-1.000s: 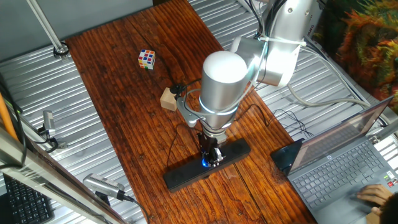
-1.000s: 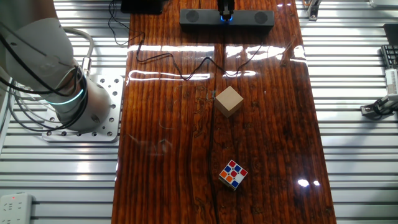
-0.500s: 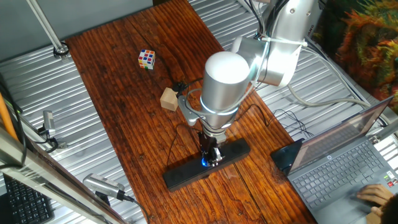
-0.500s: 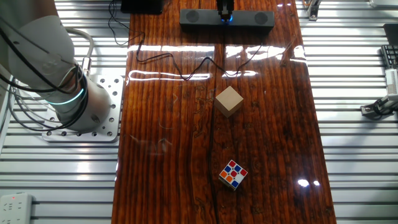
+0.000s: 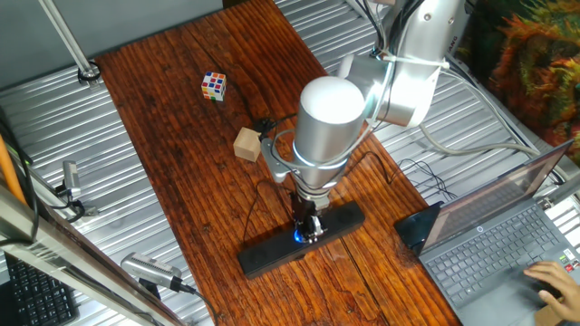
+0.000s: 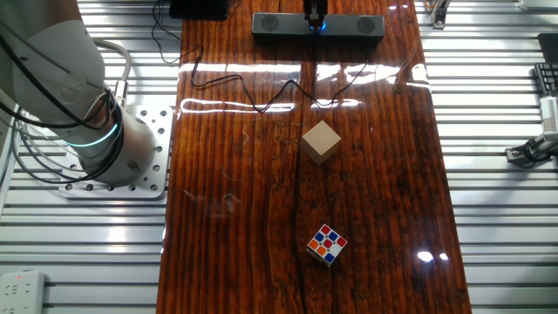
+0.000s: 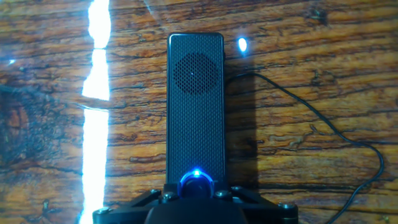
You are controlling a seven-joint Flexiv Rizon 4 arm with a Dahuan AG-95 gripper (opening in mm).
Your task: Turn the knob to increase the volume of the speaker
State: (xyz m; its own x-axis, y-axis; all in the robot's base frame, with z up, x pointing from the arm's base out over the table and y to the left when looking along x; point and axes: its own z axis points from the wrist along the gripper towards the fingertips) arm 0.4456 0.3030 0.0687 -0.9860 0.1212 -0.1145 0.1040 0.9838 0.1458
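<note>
Hand view: the speaker [image 7: 195, 106] runs straight away from the camera, mesh face up, one round driver grille near its far end. The knob [image 7: 195, 184] glows blue at the bottom edge, just above the gripper [image 7: 195, 202] housing. The fingers are not separately visible here. A thin black cable [image 7: 323, 127] loops over the wood to the right of the speaker.

One fixed view: the speaker [image 5: 301, 240] lies slantwise on the wooden table [image 5: 181, 109], near the table's end closest to the laptop [image 5: 498, 240]. The gripper [image 5: 309, 228] comes straight down onto the speaker's middle, with blue light [image 5: 298, 237] showing at its tip. The fingers appear closed in around the knob; actual contact is not resolvable. A hand [image 5: 551, 279] rests on the laptop keys. A wooden block [image 5: 246, 144] sits up-table from the speaker, and a colour cube [image 5: 214, 85] farther still.

The other fixed view: the speaker [image 6: 349, 24] sits across the far end of the table, both round grilles visible, with the gripper [image 6: 315, 17] a dark shape over its centre. The block [image 6: 320, 141] and cube [image 6: 327, 245] lie well apart from the speaker.
</note>
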